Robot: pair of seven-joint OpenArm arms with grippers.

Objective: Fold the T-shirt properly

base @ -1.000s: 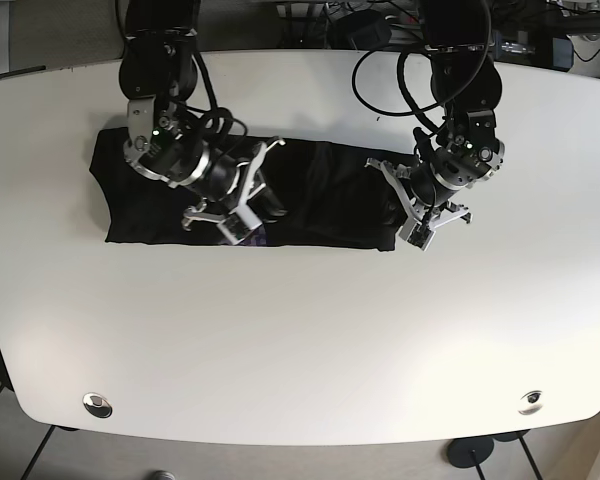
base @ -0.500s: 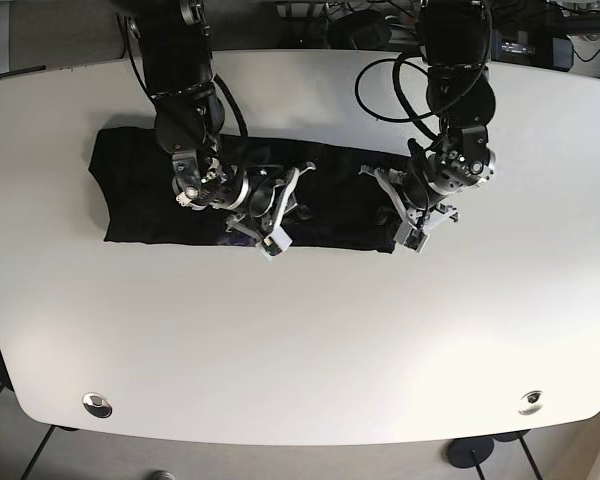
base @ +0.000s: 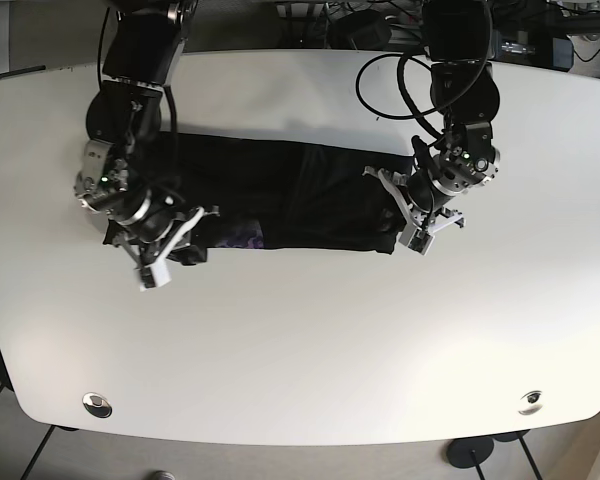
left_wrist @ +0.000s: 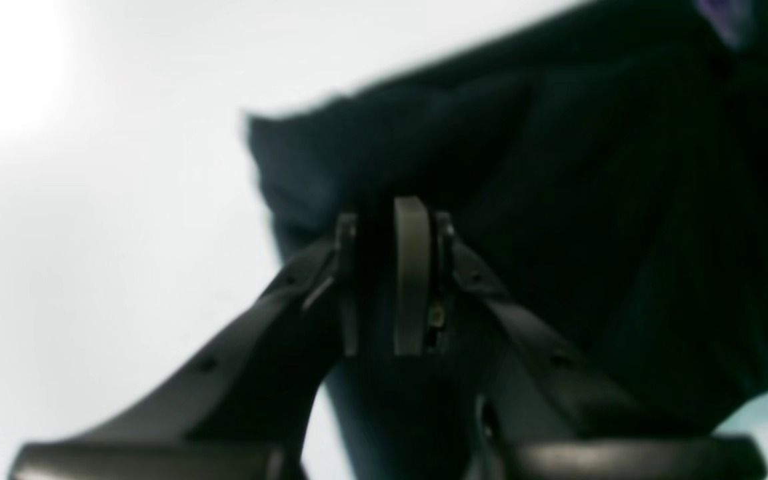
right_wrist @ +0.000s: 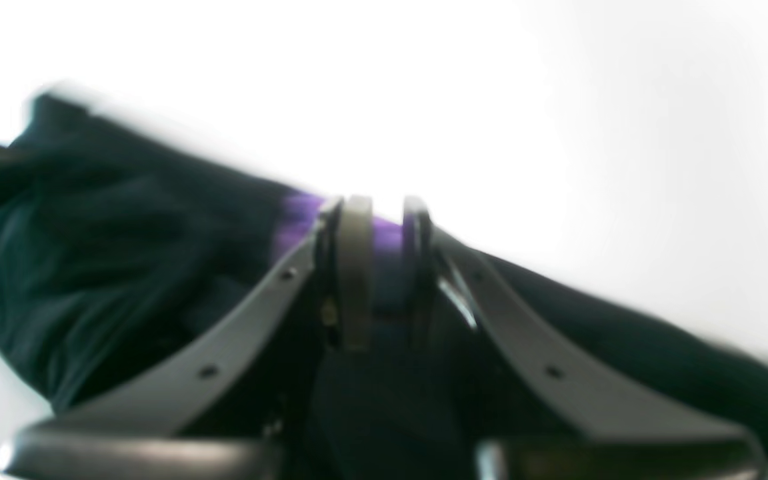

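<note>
The black T-shirt (base: 310, 195) lies as a long folded band across the back half of the white table (base: 300, 350). A purple print (base: 245, 238) shows at its front edge. My right gripper (base: 175, 258) is at the shirt's front edge near its left end. In the right wrist view it (right_wrist: 384, 267) is shut above dark cloth (right_wrist: 91, 267) with purple print (right_wrist: 297, 220) beyond the fingers. My left gripper (base: 412, 228) is at the shirt's right front corner. In the left wrist view it (left_wrist: 381, 280) is shut just above the black cloth (left_wrist: 591, 200).
Two metal fittings (base: 98, 404) (base: 530, 402) sit near the table's front edge. Cables and equipment (base: 380, 30) lie behind the table's back edge. The arm bases stand at the back, above the shirt.
My right gripper has moved from the shirt's middle to its left front edge. My left gripper has stayed at the right corner.
</note>
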